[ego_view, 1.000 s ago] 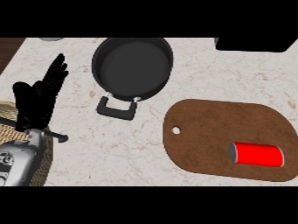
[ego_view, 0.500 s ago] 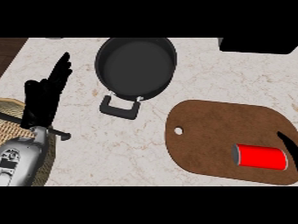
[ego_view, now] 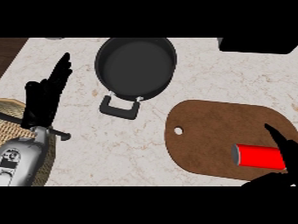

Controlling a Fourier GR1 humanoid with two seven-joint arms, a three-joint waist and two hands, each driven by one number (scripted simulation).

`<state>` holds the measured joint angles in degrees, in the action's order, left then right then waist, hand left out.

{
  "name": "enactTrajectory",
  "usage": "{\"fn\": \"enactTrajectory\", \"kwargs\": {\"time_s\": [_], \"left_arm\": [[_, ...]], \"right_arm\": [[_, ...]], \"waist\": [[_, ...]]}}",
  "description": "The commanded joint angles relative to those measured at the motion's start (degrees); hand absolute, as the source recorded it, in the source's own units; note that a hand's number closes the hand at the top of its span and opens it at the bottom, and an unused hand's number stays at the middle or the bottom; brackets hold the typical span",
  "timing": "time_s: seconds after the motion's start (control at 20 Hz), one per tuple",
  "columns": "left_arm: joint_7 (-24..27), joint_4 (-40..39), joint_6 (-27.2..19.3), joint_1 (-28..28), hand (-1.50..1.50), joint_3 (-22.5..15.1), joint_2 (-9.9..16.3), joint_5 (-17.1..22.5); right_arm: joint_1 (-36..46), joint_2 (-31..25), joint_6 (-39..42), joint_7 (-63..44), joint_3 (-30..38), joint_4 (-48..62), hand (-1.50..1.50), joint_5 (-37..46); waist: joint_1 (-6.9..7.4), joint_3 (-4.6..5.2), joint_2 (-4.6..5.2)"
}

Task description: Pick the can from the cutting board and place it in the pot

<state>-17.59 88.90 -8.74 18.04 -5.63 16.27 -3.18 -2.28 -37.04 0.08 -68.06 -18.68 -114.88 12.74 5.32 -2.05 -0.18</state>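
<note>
The red can (ego_view: 259,156) lies on its side on the board (ego_view: 209,131), lower right of the pot (ego_view: 136,65). The right hand (ego_view: 288,159) is spread around the can without pinching it. The left hand (ego_view: 46,94) rests open, left of the pot.

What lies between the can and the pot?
In the head view, between can and pot: brown cutting board, then bare counter.

A woven basket (ego_view: 3,127) lies at the counter's left edge, partly beneath the left forearm. A black box-like object (ego_view: 261,45) sits at the far right, well beyond the right hand. The counter (ego_view: 241,83) is pale marble.
</note>
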Motion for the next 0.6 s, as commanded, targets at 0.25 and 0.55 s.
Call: {"fn": "enactTrajectory", "kwargs": {"time_s": [0.25, 0.55], "left_arm": [[1.8, -3.3, 1.3, -8.1, 0.0, 2.7, 3.5, 0.1], [1.1, -1.8, 0.8, -8.1, 0.0, 2.9, 3.5, -0.6]], "right_arm": [[8.2, 2.8, 3.9, -12.7, -2.0, 6.9, -1.5, -2.9], [11.5, 5.0, 4.1, -13.7, -5.0, 11.9, -1.5, -0.8]], "waist": [[-0.39, 2.37, 0.8], [-0.51, 2.34, 0.55]]}}
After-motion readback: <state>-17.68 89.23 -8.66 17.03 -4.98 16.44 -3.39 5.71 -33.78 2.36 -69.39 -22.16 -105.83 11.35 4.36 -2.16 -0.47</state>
